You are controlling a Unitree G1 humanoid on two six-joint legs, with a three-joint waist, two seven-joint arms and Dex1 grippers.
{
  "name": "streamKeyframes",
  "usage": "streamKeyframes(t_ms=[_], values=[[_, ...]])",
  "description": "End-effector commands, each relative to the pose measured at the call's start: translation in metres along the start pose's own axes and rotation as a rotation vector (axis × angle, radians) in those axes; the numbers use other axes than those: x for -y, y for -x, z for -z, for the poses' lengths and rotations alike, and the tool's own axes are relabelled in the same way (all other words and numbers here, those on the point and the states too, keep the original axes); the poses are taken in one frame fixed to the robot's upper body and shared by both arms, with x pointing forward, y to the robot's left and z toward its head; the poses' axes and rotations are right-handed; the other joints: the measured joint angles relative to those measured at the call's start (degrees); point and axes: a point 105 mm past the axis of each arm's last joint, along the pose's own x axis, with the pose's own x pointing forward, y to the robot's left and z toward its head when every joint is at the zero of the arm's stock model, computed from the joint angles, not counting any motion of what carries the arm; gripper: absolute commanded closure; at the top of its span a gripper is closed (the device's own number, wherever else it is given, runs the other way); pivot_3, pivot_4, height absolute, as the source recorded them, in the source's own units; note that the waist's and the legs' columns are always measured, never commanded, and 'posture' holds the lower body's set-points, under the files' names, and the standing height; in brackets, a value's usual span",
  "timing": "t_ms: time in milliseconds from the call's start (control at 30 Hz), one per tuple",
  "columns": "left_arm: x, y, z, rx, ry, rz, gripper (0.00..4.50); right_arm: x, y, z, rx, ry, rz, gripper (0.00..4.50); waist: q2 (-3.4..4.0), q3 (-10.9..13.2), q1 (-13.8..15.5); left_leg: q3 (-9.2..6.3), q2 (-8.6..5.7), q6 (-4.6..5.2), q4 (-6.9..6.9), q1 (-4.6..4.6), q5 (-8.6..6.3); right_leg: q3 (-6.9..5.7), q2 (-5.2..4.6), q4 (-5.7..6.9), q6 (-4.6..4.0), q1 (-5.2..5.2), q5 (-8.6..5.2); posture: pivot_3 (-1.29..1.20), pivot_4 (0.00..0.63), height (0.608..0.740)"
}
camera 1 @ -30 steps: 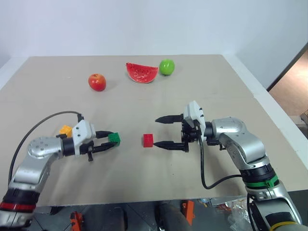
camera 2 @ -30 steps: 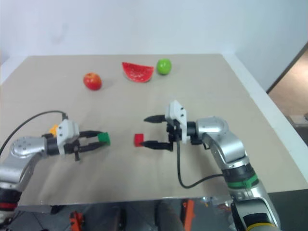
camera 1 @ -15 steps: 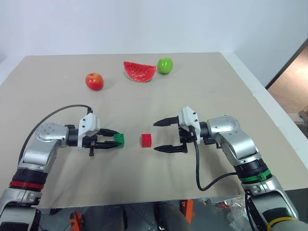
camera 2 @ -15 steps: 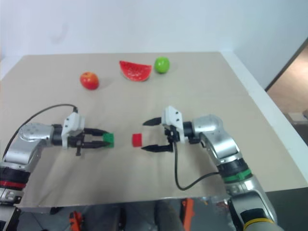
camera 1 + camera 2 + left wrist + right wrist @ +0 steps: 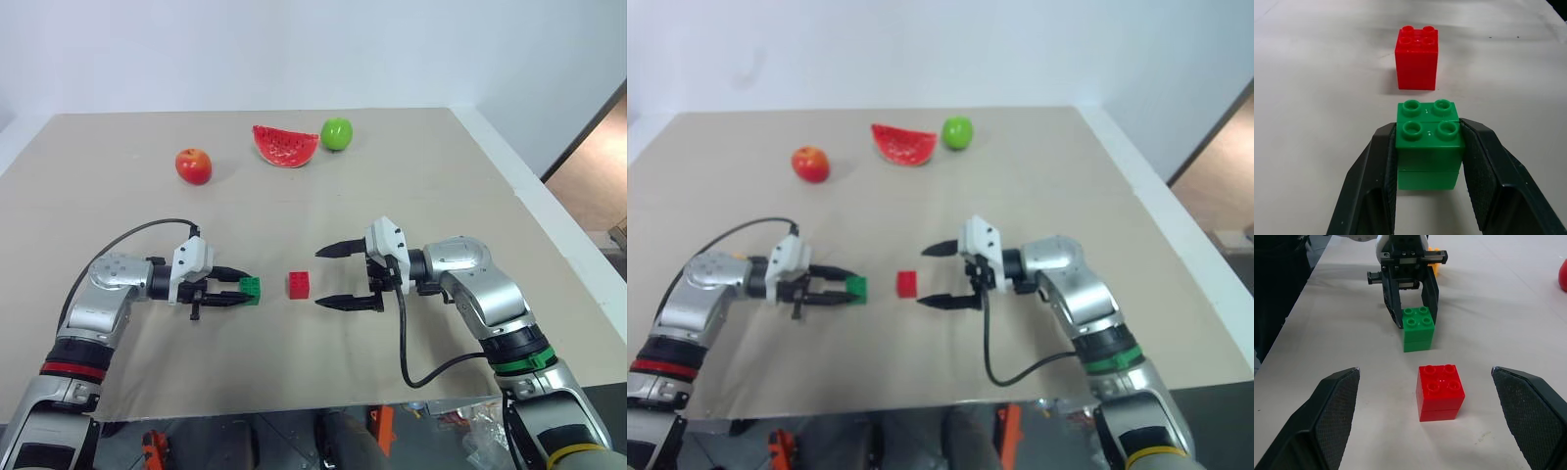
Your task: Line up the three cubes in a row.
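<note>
On the table (image 5: 411,206), the red cube (image 5: 299,285) sits near the middle of the front half and serves as the reference for everything below. It stands upright, studs up, free of both grippers.

To its left, just beside it but with a bare strip of table between them, is the green cube (image 5: 250,289). The left gripper (image 5: 235,295) is clamped on this cube, one black finger (image 5: 1378,186) pressed to each side (the wrist view shows both pads flush against the block). The cube stands studs up; whether its base touches the table cannot be told.

To the right of the red cube is the right gripper (image 5: 331,275), its fingers spread wide and gripping nothing. Its tips point toward the red cube, one on the far side and one on the near side, neither touching it.

The orange cube (image 5: 1435,267) lies well to the left of the red cube, beyond the left gripper and largely hidden behind it.

Well behind the red cube, toward the far edge, are a red apple (image 5: 194,165), a watermelon slice (image 5: 286,146) and a green apple (image 5: 337,133), in that order from left to right. Slice and green apple are close together; the red apple is apart.

No containers are on the table.
</note>
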Motion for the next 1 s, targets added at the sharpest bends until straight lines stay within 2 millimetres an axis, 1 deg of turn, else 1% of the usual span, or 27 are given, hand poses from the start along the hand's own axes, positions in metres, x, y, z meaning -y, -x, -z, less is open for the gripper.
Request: streamKeyframes(t_ms=[33,233,300,367,467,500,667,767,867,933,1000], values=[[0.0,0.0,0.001,-0.021,-0.034,0.023,3.19,0.001,0.007,-0.012,0.025,0.036,0.022,0.0,0.0,0.0,0.0,0.0,0.0,0.0,0.02,0.01,0.0,0.0,0.0,0.02,0.0,0.01,0.0,0.0,0.15,0.74],[0.001,0.002,0.008,-0.065,-0.033,0.045,3.19,-0.001,0.009,-0.011,0.023,0.022,0.032,0.0,0.0,0.0,0.0,0.0,-0.01,0.01,0.16,0.05,0.0,0.02,0.01,0.23,0.0,0.01,0.0,0.0,0.15,0.74],[0.001,0.004,0.01,-0.081,-0.04,0.046,2.14,-0.001,0.009,-0.011,0.023,0.02,0.033,0.0,0.0,0.0,0.0,0.0,-0.01,0.01,0.25,0.05,0.0,0.02,0.01,0.32,0.01,0.01,-0.01,0.0,0.15,0.74],[0.0,0.007,0.011,-0.091,-0.038,0.037,1.48,0.0,0.009,-0.012,0.03,0.012,0.037,0.0,0.0,0.0,-0.1,0.01,-0.02,0.01,0.3,0.08,0.01,0.05,0.01,0.41,0.01,-0.01,-0.01,0.0,0.15,0.74],[-0.003,0.011,0.007,-0.083,-0.034,0.013,0.46,0.001,0.007,-0.015,0.045,0.001,0.04,0.0,0.0,0.0,-0.1,0.0,0.02,0.01,0.35,0.07,0.01,0.04,0.06,0.47,-0.01,-0.02,-0.02,0.0,0.15,0.74],[-0.003,0.013,0.006,-0.082,-0.035,0.006,0.05,0.002,0.007,-0.016,0.048,0.0,0.039,0.0,0.0,0.0,-0.1,-0.01,0.03,0.02,0.35,0.07,0.01,0.03,0.07,0.48,-0.02,-0.02,-0.02,0.0,0.15,0.74],[0.002,0.026,-0.005,-0.075,-0.05,-0.043,0.05,0.002,0.005,-0.016,0.054,-0.006,0.032,0.0,0.0,0.0,-0.1,0.01,0.1,0.02,0.33,0.06,0.01,0.06,0.12,0.49,-0.08,-0.07,-0.05,0.0,0.15,0.74],[0.011,0.036,-0.016,-0.059,-0.035,-0.089,0.05,0.003,0.005,-0.016,0.055,-0.006,0.023,0.0,0.0,0.0,-0.1,0.01,0.16,0.02,0.32,0.06,0.0,0.05,0.14,0.5,-0.1,-0.08,-0.06,0.0,0.15,0.74],[0.021,0.048,-0.025,-0.048,0.0,-0.175,0.05,0.005,0.004,-0.016,0.061,-0.003,0.018,0.0,0.0,0.0,-0.2,0.03,0.18,0.02,0.32,0.07,0.0,0.06,0.13,0.51,-0.11,-0.08,-0.07,0.0,0.15,0.74],[0.024,0.057,-0.034,-0.016,0.046,-0.291,0.05,0.008,0.004,-0.018,0.068,0.001,0.018,0.0,0.01,0.0,-0.2,0.02,0.19,0.02,0.31,0.09,0.0,0.04,0.13,0.52,-0.13,-0.09,-0.08,0.0,0.15,0.74],[0.023,0.069,-0.041,0.015,0.07,-0.442,0.05,0.011,0.003,-0.019,0.078,0.0,0.019,0.0,0.0,0.0,-0.2,0.02,0.23,0.02,0.31,0.09,0.0,0.05,0.13,0.52,-0.13,-0.1,-0.08,0.0,0.15,0.74]])
